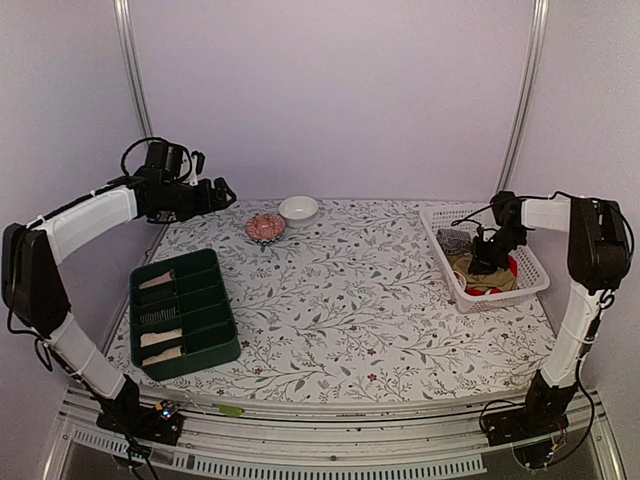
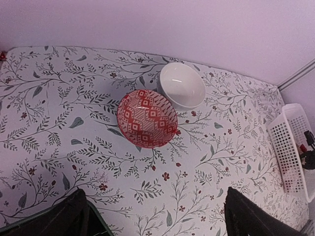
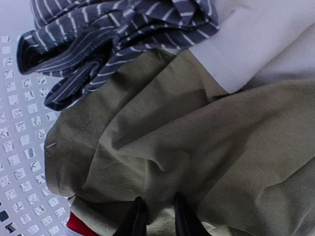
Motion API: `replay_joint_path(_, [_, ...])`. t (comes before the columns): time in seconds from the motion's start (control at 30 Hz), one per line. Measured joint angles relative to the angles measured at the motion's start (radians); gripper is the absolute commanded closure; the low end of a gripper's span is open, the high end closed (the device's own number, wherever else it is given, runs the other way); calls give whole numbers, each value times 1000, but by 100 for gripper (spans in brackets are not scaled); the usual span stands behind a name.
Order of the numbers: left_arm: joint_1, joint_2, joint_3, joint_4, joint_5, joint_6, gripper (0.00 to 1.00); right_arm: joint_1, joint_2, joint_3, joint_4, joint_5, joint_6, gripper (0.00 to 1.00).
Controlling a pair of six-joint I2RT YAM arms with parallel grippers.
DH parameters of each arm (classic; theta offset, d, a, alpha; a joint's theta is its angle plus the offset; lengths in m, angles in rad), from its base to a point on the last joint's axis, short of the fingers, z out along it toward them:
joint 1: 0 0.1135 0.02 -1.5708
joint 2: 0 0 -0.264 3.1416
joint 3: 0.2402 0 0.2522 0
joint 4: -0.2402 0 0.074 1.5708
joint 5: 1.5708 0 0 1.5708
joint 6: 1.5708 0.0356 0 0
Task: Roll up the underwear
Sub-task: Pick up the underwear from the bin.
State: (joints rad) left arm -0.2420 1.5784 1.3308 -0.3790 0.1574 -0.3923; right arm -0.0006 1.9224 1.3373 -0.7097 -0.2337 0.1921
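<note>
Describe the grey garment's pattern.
The grey garment has thin white stripes; clearest in the right wrist view.

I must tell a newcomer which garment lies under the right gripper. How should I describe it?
Find the white plastic basket at the right side of the flowered table. In its pile of clothes, directly under the right gripper, lies the khaki underwear. It is plain olive-tan, unlike the grey striped garment, the white garment and the red garment beside it.

Overhead spans the table [image 1: 350,300]; left wrist high; right wrist close on underwear [image 3: 197,147].
</note>
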Motion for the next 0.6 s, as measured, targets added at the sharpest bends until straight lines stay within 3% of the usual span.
replay_joint_path(0.23, [0,6,2,-1,-21,5,4,0,-35,10,-32,28,6,100])
replay_joint_path(0.6, [0,22,51,-2,-58,6,4,0,-330,148,-30,24,5,100])
